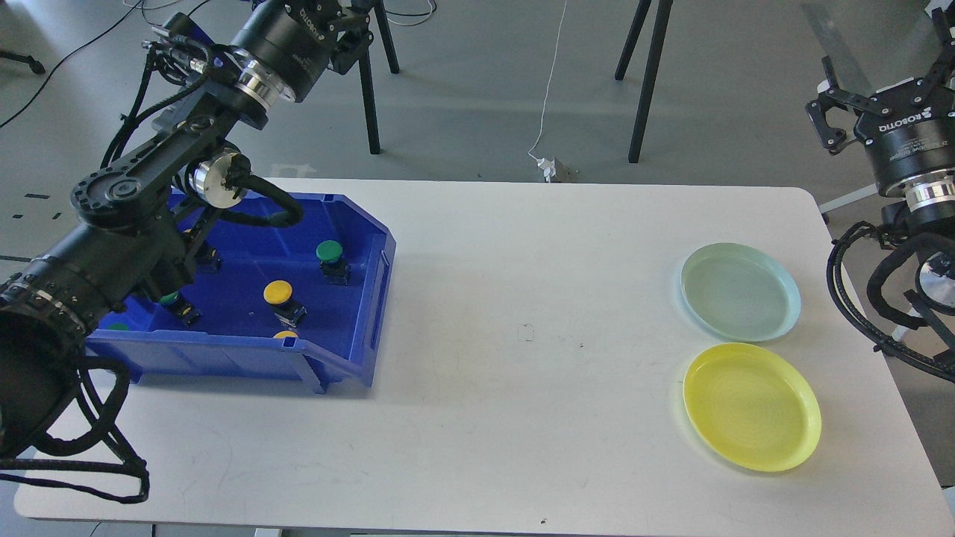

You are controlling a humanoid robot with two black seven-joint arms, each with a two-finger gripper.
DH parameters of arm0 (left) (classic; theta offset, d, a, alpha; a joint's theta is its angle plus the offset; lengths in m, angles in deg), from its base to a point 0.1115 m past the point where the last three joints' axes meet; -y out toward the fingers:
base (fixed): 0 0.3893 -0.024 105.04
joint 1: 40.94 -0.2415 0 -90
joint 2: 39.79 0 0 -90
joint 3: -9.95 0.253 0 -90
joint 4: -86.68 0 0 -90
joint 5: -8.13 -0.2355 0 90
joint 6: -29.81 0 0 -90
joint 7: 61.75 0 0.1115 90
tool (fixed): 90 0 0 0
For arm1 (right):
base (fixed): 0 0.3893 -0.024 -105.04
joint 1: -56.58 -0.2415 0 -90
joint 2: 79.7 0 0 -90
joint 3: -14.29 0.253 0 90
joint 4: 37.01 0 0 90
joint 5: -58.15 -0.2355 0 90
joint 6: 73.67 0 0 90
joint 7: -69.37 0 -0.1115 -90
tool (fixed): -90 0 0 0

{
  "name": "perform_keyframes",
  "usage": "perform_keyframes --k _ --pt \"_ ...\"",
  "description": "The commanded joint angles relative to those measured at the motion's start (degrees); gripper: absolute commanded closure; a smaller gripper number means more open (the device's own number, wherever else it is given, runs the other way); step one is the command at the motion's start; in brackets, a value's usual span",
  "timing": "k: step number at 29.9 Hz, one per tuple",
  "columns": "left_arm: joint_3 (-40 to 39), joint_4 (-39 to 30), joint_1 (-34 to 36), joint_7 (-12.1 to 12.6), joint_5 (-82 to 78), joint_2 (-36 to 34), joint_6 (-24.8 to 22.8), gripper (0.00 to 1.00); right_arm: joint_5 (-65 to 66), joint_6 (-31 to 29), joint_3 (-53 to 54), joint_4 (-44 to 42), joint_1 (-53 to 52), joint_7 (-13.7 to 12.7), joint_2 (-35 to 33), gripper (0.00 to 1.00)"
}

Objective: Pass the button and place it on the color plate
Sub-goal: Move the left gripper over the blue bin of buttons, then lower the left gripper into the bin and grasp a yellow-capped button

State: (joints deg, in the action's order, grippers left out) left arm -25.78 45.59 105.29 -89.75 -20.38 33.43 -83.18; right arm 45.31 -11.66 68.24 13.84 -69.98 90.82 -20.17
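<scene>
Several buttons lie in the blue bin [377, 298] at the left: a green-capped button [329, 252], a yellow-capped button [278, 292], another yellow one [286, 335] half hidden behind the bin's front wall, and a green one [171, 299] partly under my left arm. A pale green plate [740, 291] and a yellow plate [750, 406] sit empty at the table's right. My left gripper [345, 30] is raised beyond the bin's far side, cut off by the top edge. My right gripper [884, 71] hovers off the table's right end, fingers spread, holding nothing.
The white table [522, 298] spans the view. Black stand legs [645, 82] and a white cable with a plug [550, 168] are on the floor behind it. My left arm's links cover the bin's left part.
</scene>
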Motion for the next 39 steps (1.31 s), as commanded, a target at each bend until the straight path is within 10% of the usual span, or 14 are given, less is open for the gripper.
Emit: perform_keyframes --k 1,8,17,27,32,39 --pt "-0.04 -0.22 -1.64 0.00 0.12 -0.27 -4.77 0.00 0.01 -0.01 0.01 -1.55 -1.06 0.00 2.51 0.01" --pt "-5.21 -0.03 -1.99 0.00 8.71 -2.47 -5.01 0.00 0.01 -0.01 0.45 -2.16 -1.59 0.08 2.25 0.01" --pt "-23.43 -33.15 -16.32 0.00 10.07 -7.71 -5.01 0.01 0.01 -0.01 0.72 -2.25 -1.42 0.08 2.52 0.01" --pt "28.29 -33.80 10.98 0.00 -13.13 -36.56 13.23 0.01 0.01 -0.01 0.45 -2.25 -1.24 0.08 1.73 0.01" --pt "49.67 -28.88 23.14 0.00 -33.68 -37.19 15.08 0.00 0.01 -0.01 0.28 -2.43 -0.63 0.17 2.07 0.01" --pt "63.14 -21.14 20.52 0.00 -53.49 -32.36 16.48 0.00 0.01 -0.01 0.19 -2.51 0.17 0.17 1.81 0.01"
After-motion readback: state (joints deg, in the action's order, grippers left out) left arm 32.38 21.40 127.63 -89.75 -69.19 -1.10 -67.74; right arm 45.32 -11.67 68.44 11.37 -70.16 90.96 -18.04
